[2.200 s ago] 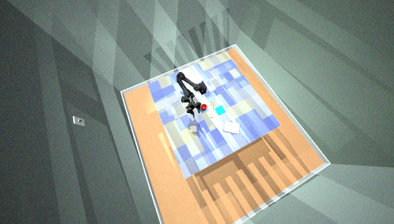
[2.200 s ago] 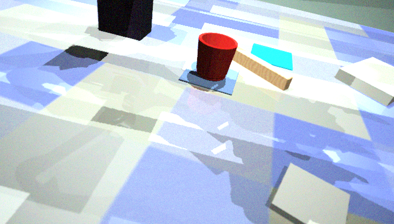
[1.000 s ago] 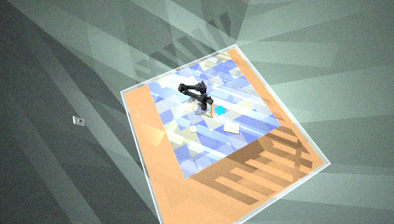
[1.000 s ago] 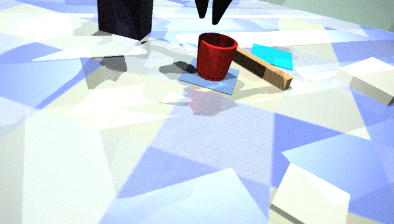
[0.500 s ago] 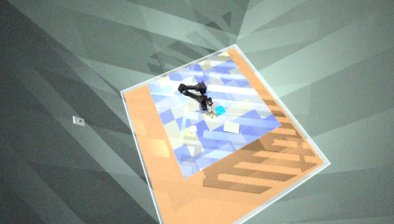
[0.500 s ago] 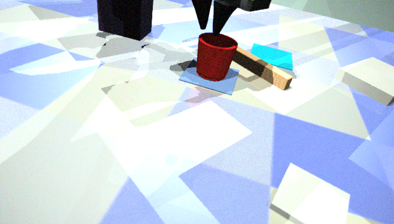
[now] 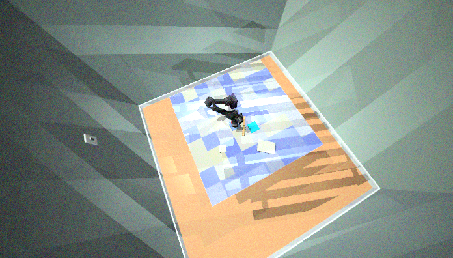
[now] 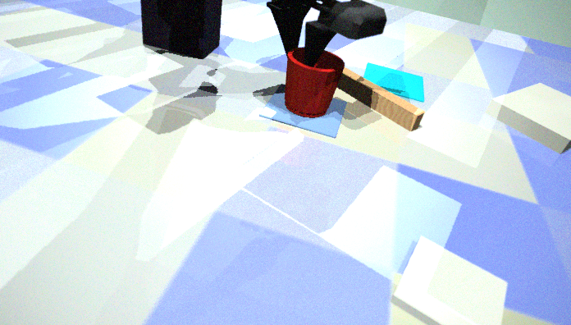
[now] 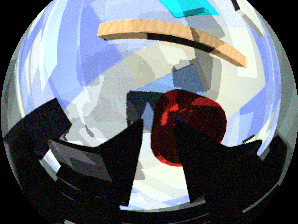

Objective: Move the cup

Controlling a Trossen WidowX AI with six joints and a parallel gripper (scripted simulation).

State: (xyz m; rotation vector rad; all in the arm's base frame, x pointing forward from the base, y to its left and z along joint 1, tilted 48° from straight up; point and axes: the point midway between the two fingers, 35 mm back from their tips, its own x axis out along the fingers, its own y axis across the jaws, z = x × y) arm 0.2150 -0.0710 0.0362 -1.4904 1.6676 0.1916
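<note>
now pincer (image 8: 303,53) astride cup (image 8: 311,89) rim

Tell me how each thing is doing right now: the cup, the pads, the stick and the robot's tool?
Red cup: upright on the blue pad, not lifted.
Blue pad: flat, under the cup.
Cyan pad: flat, nothing on it.
Wooden bar: lying flat between the cup and the cyan pad.
Tool: partly open, one finger inside the cup, one outside, not squeezing.

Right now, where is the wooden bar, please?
In the exterior view the wooden bar lies flat on the table, right of the red cup, between the cup's blue pad and the cyan pad.
</note>
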